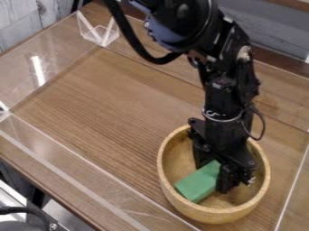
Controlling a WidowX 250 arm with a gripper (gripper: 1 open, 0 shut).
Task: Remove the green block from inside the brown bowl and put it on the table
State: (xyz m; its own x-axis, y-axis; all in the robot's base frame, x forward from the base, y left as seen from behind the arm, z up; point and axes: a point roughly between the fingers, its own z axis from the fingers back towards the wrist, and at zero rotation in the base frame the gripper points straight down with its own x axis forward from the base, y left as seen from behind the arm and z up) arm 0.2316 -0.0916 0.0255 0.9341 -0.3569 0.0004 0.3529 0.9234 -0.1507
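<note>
The brown bowl (165, 168) stands on the table (108, 104) at the front right. The green block (198, 184) lies tilted inside it, its near end pointing to the front left. My black gripper (227, 173) reaches straight down into the bowl, with its fingers on either side of the block's far end. The fingers hide that end, and whether they press on the block does not show. The block still rests on the bowl's inner surface.
Low clear acrylic walls (34, 68) border the table on the left and front. A small clear acrylic piece (99, 32) stands at the back left. The arm's black links and cables (182, 27) hang over the back right.
</note>
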